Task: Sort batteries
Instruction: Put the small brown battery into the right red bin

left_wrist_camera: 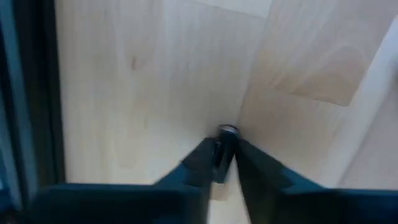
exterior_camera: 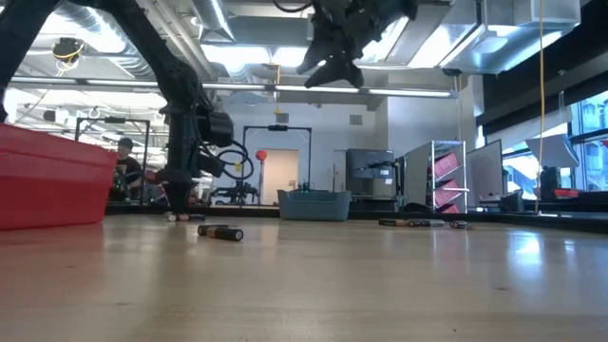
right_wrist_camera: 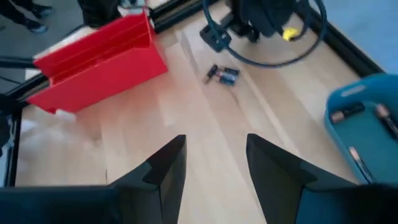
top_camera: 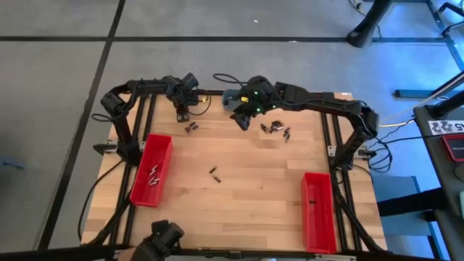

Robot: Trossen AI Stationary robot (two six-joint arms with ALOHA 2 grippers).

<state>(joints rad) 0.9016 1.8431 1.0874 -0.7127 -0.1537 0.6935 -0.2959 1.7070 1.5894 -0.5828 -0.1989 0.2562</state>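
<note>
My left gripper (top_camera: 181, 114) stands at the table's far left, pointing down, shut on a small dark battery (left_wrist_camera: 222, 152); in the low view it reaches down to the tabletop (exterior_camera: 179, 211). Two more batteries (top_camera: 191, 127) lie just beside it. A single battery (top_camera: 214, 174) lies mid-table, and a cluster (top_camera: 276, 129) lies slightly right of centre. My right gripper (right_wrist_camera: 214, 168) hangs open and high above the far middle (top_camera: 241, 119), holding nothing. The grey-blue dish (right_wrist_camera: 367, 130) holds a few batteries. My left gripper pinches the battery between its two fingers (left_wrist_camera: 202, 158). The fingers come from above, pointing down. The battery's silvery end (left_wrist_camera: 228, 130) sticks out past the fingertips, close to the wood. Whether it rests on the table or is lifted I cannot tell.
A red bin (top_camera: 152, 170) with a few batteries lies along the left side, and another red bin (top_camera: 317, 210) stands at the near right. The table's black frame rails (top_camera: 141, 116) run close to my left gripper. Bare wood lies between the bins.
</note>
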